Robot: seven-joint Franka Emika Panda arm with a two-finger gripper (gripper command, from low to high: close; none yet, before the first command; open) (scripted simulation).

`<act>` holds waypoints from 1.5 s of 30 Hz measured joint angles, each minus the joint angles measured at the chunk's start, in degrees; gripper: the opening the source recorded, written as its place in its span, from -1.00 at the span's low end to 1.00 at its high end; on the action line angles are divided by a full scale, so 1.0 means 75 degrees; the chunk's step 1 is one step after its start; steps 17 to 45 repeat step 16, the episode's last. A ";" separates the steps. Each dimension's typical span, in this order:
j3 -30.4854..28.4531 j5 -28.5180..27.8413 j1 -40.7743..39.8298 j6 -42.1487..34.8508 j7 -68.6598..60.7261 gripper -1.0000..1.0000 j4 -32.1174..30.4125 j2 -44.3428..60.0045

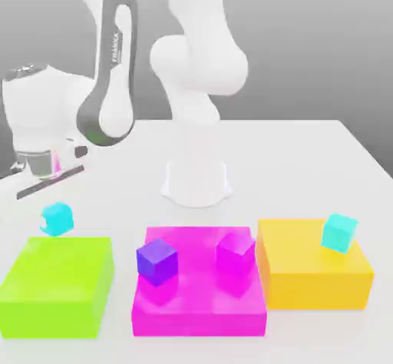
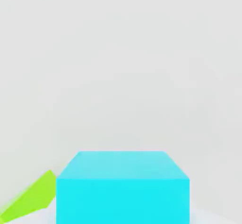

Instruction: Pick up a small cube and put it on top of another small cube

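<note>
The small cube [image 1: 56,218], sky-blue, lies at the exterior view's left, just behind the lime-green block [image 1: 57,284]. The arm's white hand hangs straight over it, with my gripper [image 1: 44,177] shut on this cube. In the hand view the same small cube [image 2: 123,187] looms very close, and a corner of the lime-green block [image 2: 30,202] shows beside it. A greener turquoise small cube [image 1: 339,232] rests on the yellow block [image 1: 315,278] at the exterior view's right.
A magenta block [image 1: 199,305] in the middle carries a purple small cube [image 1: 156,261] and a magenta small cube [image 1: 235,253]. The arm's white base [image 1: 196,182] stands behind the blocks on the white table [image 1: 307,163].
</note>
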 joint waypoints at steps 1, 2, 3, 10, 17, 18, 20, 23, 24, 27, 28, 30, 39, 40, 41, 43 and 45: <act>0.0213 0.0071 0.0210 -0.0264 0.0220 -1.00 0.0006 -0.0265; 0.0441 0.0160 0.0450 -0.0526 0.0430 -1.00 0.0012 -0.0527; 0.0680 0.0264 0.0702 -0.0787 0.0632 -1.00 0.0019 -0.0785; 0.1938 0.0717 0.1953 -0.1452 0.1695 -1.00 -0.0027 -0.1481; 0.2073 0.0497 0.1875 -0.0372 0.1897 1.00 -0.0161 -0.0526; 0.2073 0.0497 0.1875 -0.0372 0.1897 1.00 -0.0161 -0.0526; 0.2073 0.0497 0.1875 -0.0372 0.1897 1.00 -0.0161 -0.0526; 0.2073 0.0497 0.1875 -0.0372 0.1897 1.00 -0.0161 -0.0526; 0.2073 0.0497 0.1875 -0.0372 0.1897 1.00 -0.0161 -0.0526; 0.2073 0.0497 0.1875 -0.0372 0.1897 1.00 -0.0161 -0.0526; 0.2073 0.0497 0.1875 -0.0372 0.1897 1.00 -0.0161 -0.0526; 0.2073 0.0497 0.1875 -0.0372 0.1897 1.00 -0.0161 -0.0526; 0.2073 0.0497 0.1875 -0.0372 0.1897 1.00 -0.0161 -0.0526; 0.2073 0.0497 0.1875 -0.0372 0.1897 1.00 -0.0161 -0.0526; 0.2073 0.0497 0.1875 -0.0372 0.1897 1.00 -0.0161 -0.0526; 0.2073 0.0497 0.1875 -0.0372 0.1897 1.00 -0.0161 -0.0526; 0.2073 0.0497 0.1875 -0.0372 0.1897 1.00 -0.0161 -0.0526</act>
